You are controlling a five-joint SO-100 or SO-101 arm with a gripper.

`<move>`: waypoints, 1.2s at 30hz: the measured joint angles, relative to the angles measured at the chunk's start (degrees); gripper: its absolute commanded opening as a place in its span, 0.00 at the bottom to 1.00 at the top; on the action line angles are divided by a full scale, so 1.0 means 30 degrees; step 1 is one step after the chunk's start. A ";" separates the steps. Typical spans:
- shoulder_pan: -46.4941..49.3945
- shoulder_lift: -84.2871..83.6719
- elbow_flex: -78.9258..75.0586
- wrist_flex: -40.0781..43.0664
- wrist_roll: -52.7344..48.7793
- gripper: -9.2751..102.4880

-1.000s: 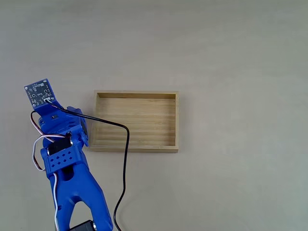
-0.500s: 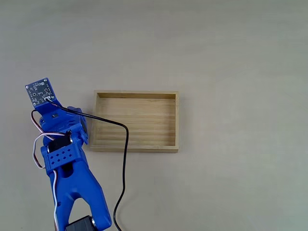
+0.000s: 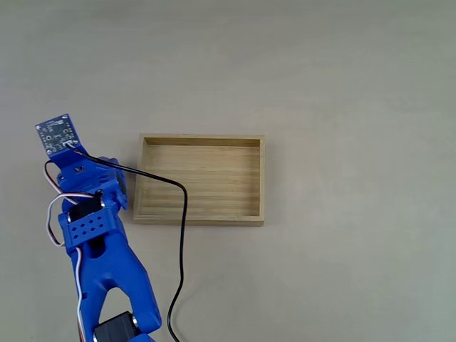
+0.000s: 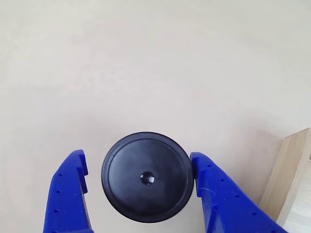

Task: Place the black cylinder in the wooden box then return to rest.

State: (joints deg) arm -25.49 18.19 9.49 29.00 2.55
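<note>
Black cylinder (image 4: 146, 177): upright on a pale beige tabletop (image 3: 342, 85), round top face up, axis vertical. In the other view it stands between the two blue fingers (image 4: 68, 194) of the gripper (image 4: 141, 167); jaws spread, right finger just touching its rim, left finger a little apart. Wooden box (image 3: 200, 216): right of the cylinder, its corner near the right finger. Black cable (image 3: 184, 214): draped over the box's left part.

You're looking at a hobby or lab bench, not a home room: a plain pale table (image 3: 342, 71) lit evenly, a blue 3D-printed arm (image 3: 107, 263) with a bare circuit board (image 3: 57, 134), loose servo wires (image 3: 53, 217) and a black cable (image 3: 182, 242) trailing beside a wooden box (image 3: 199, 214)
</note>
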 measured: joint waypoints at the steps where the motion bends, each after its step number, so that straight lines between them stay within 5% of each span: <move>1: -0.0088 0.0000 -0.0059 0.0000 0.0000 0.35; 36: -0.0293 0.0000 -0.0205 0.0000 0.0791 0.28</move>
State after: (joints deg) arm -26.37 18.19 8.88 29.00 4.92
